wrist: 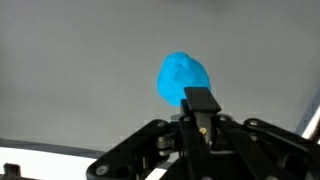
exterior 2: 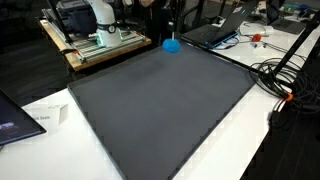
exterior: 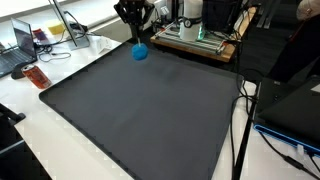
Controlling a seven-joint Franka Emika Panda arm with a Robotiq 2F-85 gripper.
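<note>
A bright blue, lumpy soft object [wrist: 183, 77] sits right at the tips of my gripper [wrist: 200, 98]. Its lower right part is hidden behind the black fingertips [wrist: 200, 102], which stand pressed together and seem to pinch its edge. In both exterior views the blue object [exterior: 140, 52] [exterior 2: 172, 44] is at the far edge of the dark mat [exterior: 140, 120] [exterior 2: 165, 110]. The gripper [exterior: 137, 40] [exterior 2: 171, 35] comes straight down onto it from above. I cannot tell whether the object rests on the mat or hangs just over it.
The mat lies on a white table [exterior: 40, 140]. A wooden platform with equipment [exterior: 195, 40] [exterior 2: 100, 48] stands behind it. A laptop [exterior: 15, 45] and a red object [exterior: 37, 77] lie on one side. Another laptop [exterior 2: 220, 30] and cables [exterior 2: 285, 75] lie on the opposite side.
</note>
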